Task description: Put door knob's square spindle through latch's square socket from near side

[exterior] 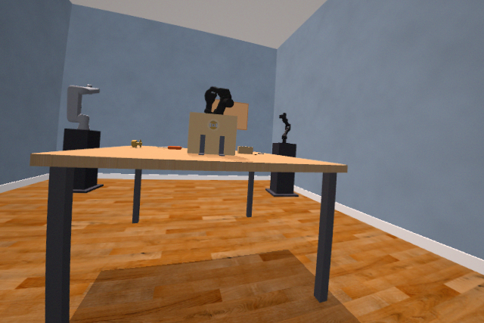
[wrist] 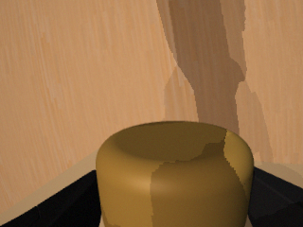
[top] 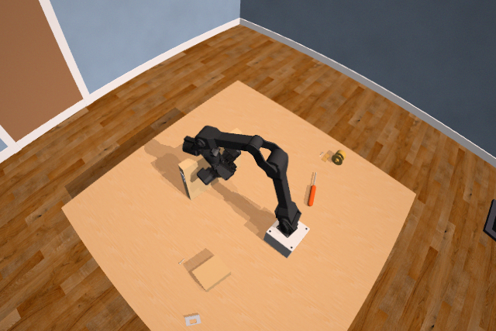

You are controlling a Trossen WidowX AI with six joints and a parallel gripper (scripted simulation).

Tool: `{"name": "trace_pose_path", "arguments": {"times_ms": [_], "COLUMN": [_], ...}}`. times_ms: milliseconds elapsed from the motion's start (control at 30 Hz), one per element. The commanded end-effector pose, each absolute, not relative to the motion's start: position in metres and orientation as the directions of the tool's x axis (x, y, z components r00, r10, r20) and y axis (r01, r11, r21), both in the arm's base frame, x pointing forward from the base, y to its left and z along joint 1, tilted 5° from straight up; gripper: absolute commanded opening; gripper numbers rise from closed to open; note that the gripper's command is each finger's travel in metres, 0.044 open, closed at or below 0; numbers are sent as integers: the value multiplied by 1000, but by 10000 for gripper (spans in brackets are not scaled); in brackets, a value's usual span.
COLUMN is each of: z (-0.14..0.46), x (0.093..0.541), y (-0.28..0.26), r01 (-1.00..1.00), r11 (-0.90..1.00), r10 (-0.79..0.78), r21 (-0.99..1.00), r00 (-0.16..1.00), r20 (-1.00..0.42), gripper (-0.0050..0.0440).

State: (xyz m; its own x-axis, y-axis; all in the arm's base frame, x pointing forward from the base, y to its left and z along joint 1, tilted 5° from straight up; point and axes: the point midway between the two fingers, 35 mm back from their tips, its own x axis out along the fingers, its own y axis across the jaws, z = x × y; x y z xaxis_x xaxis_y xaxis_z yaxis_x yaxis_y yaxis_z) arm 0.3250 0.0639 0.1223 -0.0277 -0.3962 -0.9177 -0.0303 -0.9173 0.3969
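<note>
My gripper (wrist: 172,178) is shut on the brass door knob (wrist: 174,185), which fills the lower middle of the wrist view with a dark finger on each side. In the overhead view the gripper (top: 208,173) is right against the robot-facing side of the upright wooden door panel (top: 191,180). The knob's spindle and the latch socket are hidden there. From the far side, the panel (exterior: 212,133) stands on two dark feet and shows a round brass spot (exterior: 212,125) near its top.
A second brass knob (top: 338,156) and an orange screwdriver (top: 311,193) lie to the right of the arm. A flat wooden block (top: 210,273), a small screw (top: 180,262) and a small grey plate (top: 192,319) lie near the table's front edge.
</note>
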Motion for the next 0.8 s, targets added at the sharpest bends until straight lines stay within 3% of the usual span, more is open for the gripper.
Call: {"name": "trace_pose_path", "arguments": {"times_ms": [0, 767], "z": [126, 127], "x": [331, 349], "y": [64, 64], "r01": [-33, -33], "r11": [-917, -917], "r10": [-397, -397], "r21": [397, 397], "r00": [-14, -14], "r20": [-918, -918], "gripper": [0, 0]}}
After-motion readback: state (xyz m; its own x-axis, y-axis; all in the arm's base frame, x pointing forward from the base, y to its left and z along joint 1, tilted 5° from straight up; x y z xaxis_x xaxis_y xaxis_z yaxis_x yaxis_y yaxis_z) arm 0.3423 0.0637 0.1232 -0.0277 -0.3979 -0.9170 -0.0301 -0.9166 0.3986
